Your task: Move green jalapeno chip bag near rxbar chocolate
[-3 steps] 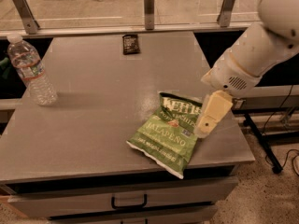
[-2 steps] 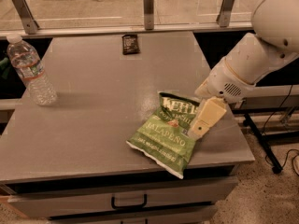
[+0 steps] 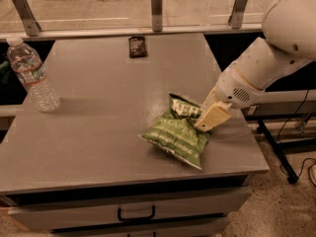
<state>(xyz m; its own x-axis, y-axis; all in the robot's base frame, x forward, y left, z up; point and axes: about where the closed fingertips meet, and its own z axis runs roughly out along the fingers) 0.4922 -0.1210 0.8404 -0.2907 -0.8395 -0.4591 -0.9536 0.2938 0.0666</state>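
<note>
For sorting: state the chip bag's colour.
The chip bag is green with white lettering, camera view; gripper at its edge.

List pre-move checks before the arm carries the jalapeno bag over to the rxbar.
1. Pincer at bag: ok, it sits at the right edge of the green jalapeno chip bag.
2. Grip secured: cannot tell.
3. Bag off the table: not ok, it lies on it near the front right.
4. Target in sight: ok, the rxbar chocolate lies at the far edge, uncovered.
5. Route: ok, the water bottle stands at the left edge, away from the bag-to-bar line.
</note>
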